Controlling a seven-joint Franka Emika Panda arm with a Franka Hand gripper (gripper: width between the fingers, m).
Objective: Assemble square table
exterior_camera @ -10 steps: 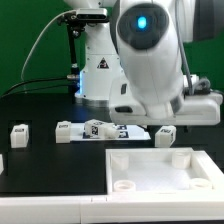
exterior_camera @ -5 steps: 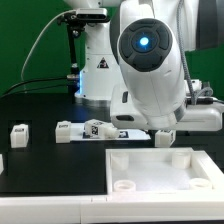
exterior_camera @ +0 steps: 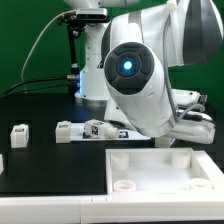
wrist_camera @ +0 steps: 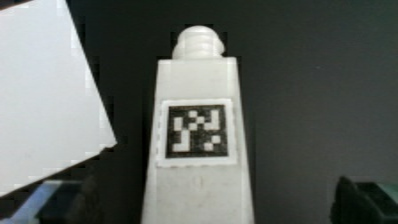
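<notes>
The square table's white panel (exterior_camera: 160, 168) lies at the front on the exterior view's right, rim up, with a round socket (exterior_camera: 122, 186) at a corner. Three white tagged legs (exterior_camera: 18, 133) (exterior_camera: 63, 131) (exterior_camera: 95, 127) lie in a row behind it. In the wrist view another white leg (wrist_camera: 196, 130) with a black-and-white tag and a threaded tip lies on the black table. My gripper (wrist_camera: 201, 200) is open, with one dark finger (wrist_camera: 45, 200) on each side of this leg and apart from it. The marker board's corner (wrist_camera: 45, 90) lies beside it. In the exterior view the arm hides the gripper.
The marker board (exterior_camera: 128, 131) lies flat behind the panel. The arm's white base (exterior_camera: 95, 70) stands at the back with cables beside it. My bulky arm (exterior_camera: 140, 80) hangs over the panel's far edge.
The arm has turned and come lower over the panel's far edge. It now hides part of the leg that showed there. The jaws have stayed open.
</notes>
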